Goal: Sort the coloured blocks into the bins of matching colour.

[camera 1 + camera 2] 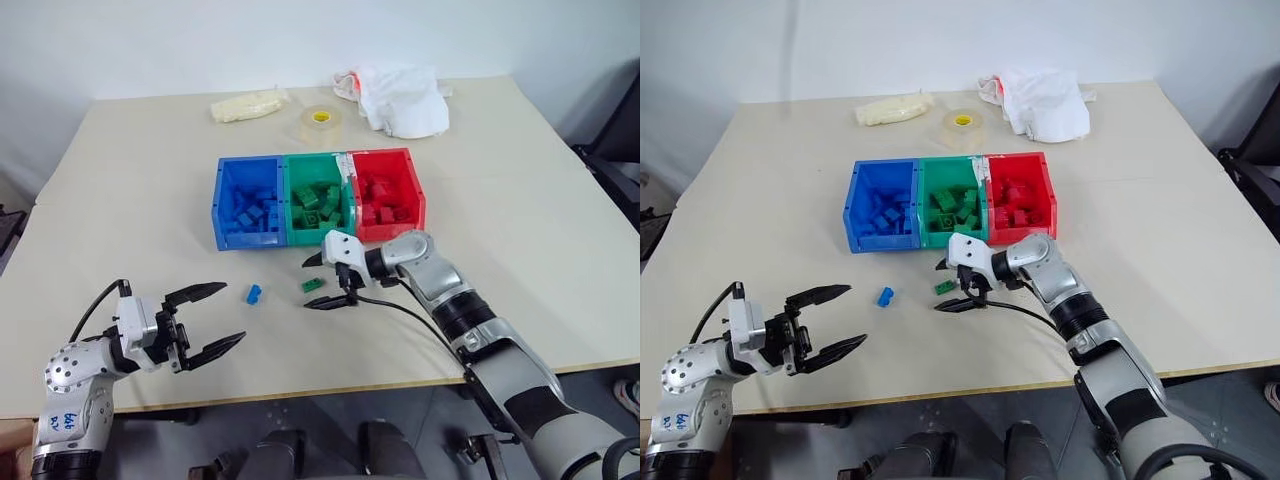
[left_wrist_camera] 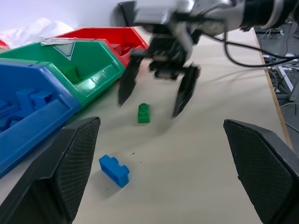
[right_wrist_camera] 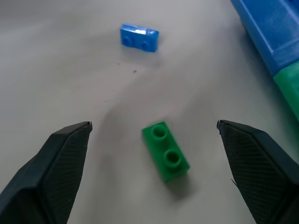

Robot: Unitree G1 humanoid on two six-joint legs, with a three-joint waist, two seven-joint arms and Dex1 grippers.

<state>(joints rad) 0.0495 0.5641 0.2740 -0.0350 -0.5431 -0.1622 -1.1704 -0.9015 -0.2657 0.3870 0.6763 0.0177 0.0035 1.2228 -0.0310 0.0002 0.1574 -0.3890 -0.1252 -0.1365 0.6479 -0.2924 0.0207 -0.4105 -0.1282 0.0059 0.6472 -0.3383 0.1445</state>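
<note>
Right gripper point(image 1: 324, 281) was spread wide and empty with the loose green block point(image 3: 166, 151) sitting on the table right between its fingers, so I'd drop straight down, centre up, then squeeze across the narrow sides.

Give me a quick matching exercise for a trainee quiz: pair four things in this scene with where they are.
1. green block
2. blue block
3. tape roll
4. left gripper

a. behind the bins
b. near the table's front edge, open
c. between the open right gripper's fingers
d. loose on the table, beside the green block

Pairs: 1-c, 2-d, 3-a, 4-b
</note>
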